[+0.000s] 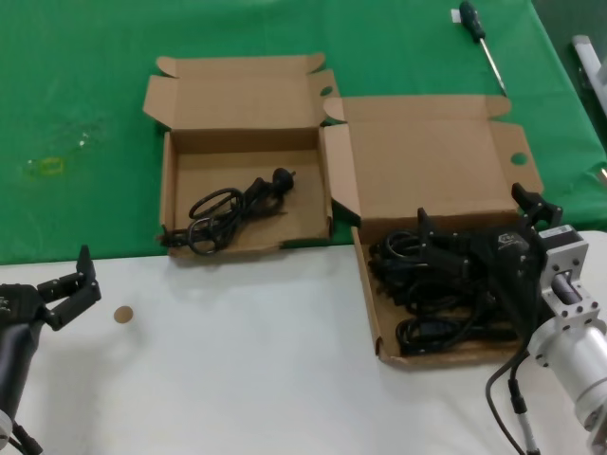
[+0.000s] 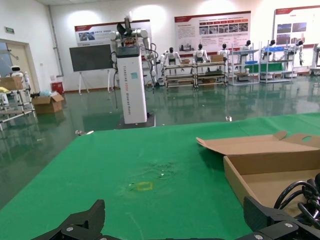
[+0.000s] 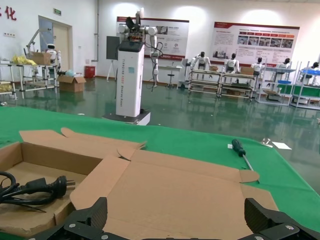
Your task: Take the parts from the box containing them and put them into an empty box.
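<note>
Two brown boxes sit side by side. The left box (image 1: 180, 180) holds one cord (image 1: 232, 207). The right box (image 1: 372, 303) holds a pile of cords (image 1: 427, 327). The right gripper (image 1: 479, 227) hangs above them, fingers apart. The left gripper (image 1: 74, 282) waits open

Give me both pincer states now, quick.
Left pincer: open, empty, parked over the white table.
Right pincer: open, holding nothing, over the cords in the larger box.
</note>
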{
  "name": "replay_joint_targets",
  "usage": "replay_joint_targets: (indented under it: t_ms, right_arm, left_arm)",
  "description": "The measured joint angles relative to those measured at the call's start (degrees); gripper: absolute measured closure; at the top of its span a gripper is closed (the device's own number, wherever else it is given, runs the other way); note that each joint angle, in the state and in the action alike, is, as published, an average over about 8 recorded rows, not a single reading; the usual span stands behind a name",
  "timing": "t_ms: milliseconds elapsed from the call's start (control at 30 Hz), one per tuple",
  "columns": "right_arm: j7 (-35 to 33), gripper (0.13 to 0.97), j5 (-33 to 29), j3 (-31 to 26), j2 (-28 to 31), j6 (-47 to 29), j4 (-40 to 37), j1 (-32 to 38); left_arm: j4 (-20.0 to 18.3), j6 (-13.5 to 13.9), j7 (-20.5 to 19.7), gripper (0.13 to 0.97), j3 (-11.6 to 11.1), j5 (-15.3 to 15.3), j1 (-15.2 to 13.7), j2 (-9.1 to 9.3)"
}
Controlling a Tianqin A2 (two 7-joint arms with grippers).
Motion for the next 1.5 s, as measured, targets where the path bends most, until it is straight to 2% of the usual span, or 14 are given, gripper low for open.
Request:
replay_joint_targets:
  t_ms: [1500]
  right_arm:
    - [0.0,0.129,0.0,0.0,0.0,0.0,0.0,0.0]
  left_arm:
    - [0.0,0.0,0.0,0.132,0.0,0.0,0.0,0.00]
